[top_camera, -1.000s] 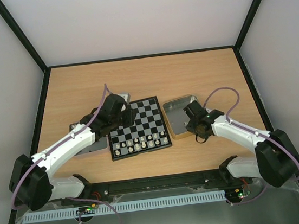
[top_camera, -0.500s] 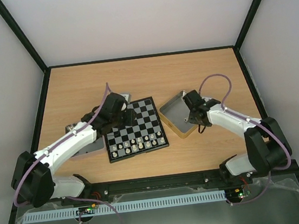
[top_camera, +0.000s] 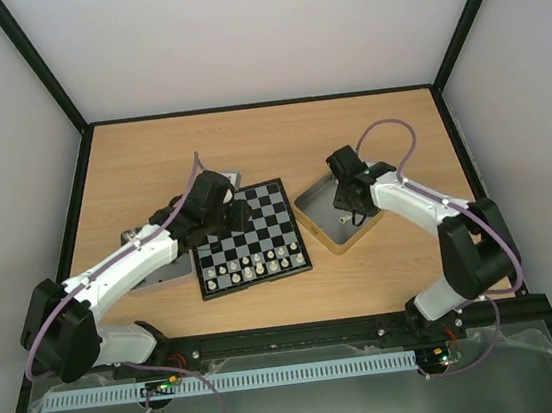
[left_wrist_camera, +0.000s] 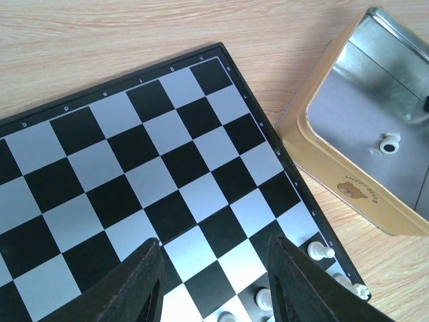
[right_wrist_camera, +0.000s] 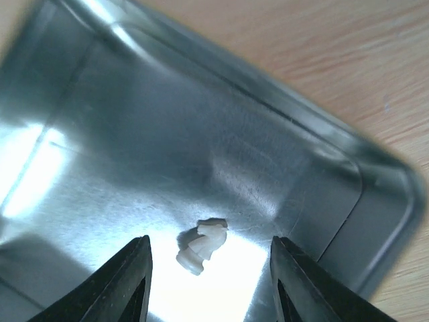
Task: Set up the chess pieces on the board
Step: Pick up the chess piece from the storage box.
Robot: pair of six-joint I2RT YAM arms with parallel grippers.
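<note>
Piece to watch: a single cream-white chessman (right_wrist_camera: pixel 201 245) lies toppled on the floor of the tin (right_wrist_camera: pixel 375 201), not far from one of its rounded corners. Your right gripper (right_wrist_camera: pixel 209 282) hangs straight over it. The jaws stand apart and nothing is pinched between them, so that hand is released.

In the right wrist view the chessman falls between the two fingers, a shade towards the left one. Its long axis runs slantwise, base low and left, head up and right, so it is neither in line with the jaws nor square across them. You would likely want a small wrist turn before closing, so the pads meet its flanks and not its ends. Its head looks lumpy, but which piece it is I cannot tell.

That tin sits on the table (top_camera: pixel 268 137) just beside the right edge of the board (top_camera: pixel 257 219), a narrow gap between them. Your right arm is plainly the nearer one for this pick.

Your left gripper (left_wrist_camera: pixel 214 282) hovers over the board's left side, jaws parted and gripping nothing. White pieces (top_camera: pixel 253 263) stand in two rows along the board's near edge, and the far ranks carry none that I can see. By my judgement the white set-up is nearly done.
</note>
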